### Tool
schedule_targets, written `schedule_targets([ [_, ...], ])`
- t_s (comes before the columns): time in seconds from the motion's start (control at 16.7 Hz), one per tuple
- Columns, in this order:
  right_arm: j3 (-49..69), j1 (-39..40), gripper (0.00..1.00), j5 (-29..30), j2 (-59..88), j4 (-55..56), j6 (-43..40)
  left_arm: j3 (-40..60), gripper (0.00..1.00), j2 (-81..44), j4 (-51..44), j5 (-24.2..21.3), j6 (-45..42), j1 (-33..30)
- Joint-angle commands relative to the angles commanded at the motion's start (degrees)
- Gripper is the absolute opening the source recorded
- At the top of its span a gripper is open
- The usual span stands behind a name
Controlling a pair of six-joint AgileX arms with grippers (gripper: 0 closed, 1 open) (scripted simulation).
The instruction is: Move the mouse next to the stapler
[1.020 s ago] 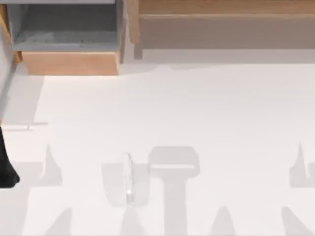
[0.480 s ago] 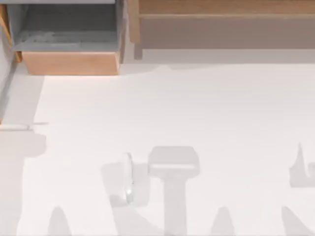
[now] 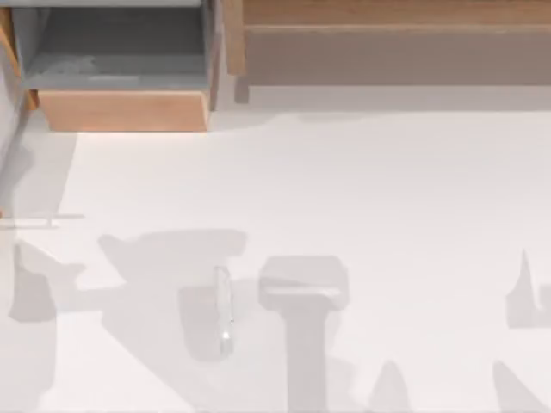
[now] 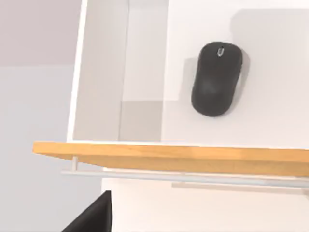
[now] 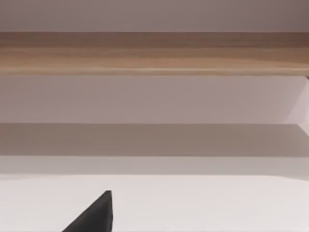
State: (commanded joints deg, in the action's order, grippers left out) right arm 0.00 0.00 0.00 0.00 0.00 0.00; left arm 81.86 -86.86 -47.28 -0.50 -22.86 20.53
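Note:
The black mouse (image 4: 216, 79) lies on the white floor of an open drawer (image 4: 169, 157) with a wooden front and a thin metal handle (image 4: 193, 178), seen in the left wrist view. A dark part of my left gripper (image 4: 94, 218) shows on the near side of the drawer front, apart from the mouse. A dark part of my right gripper (image 5: 94, 217) hangs over bare white table, facing a wooden shelf (image 5: 154, 53). The stapler is out of view.
In the top view a wooden box (image 3: 120, 110) with a grey inside stands at the back left. A long wooden shelf (image 3: 387, 34) runs along the back right. A thin pale upright object (image 3: 224, 310) stands on the white table (image 3: 387, 189).
The dark piece of my left arm at the top view's left edge has gone from sight. A broad arm shadow has spread over the table's front left. The right side is unchanged.

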Motion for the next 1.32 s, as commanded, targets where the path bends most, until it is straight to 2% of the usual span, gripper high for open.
schedule_targets([
  [0.42, 0.0, 0.0, 1.00, 0.0, 0.0, 0.0, 0.0, 39.4, 1.00, -38.5, -21.7, -1.9, -6.0, 1.5],
  [0.72, 0.0, 0.0, 1.00, 0.0, 0.0, 0.0, 0.0, 60.1, 1.00, -57.9, -32.9, -2.7, -8.3, -0.3],
  [0.96, 0.0, 0.0, 1.00, 0.0, 0.0, 0.0, 0.0, 68.2, 1.00, -65.9, -35.3, -3.0, -9.2, -1.1],
  [1.32, 0.0, 0.0, 1.00, 0.0, 0.0, 0.0, 0.0, 68.6, 1.00, -66.5, -35.2, -3.0, -9.2, -0.9],
])
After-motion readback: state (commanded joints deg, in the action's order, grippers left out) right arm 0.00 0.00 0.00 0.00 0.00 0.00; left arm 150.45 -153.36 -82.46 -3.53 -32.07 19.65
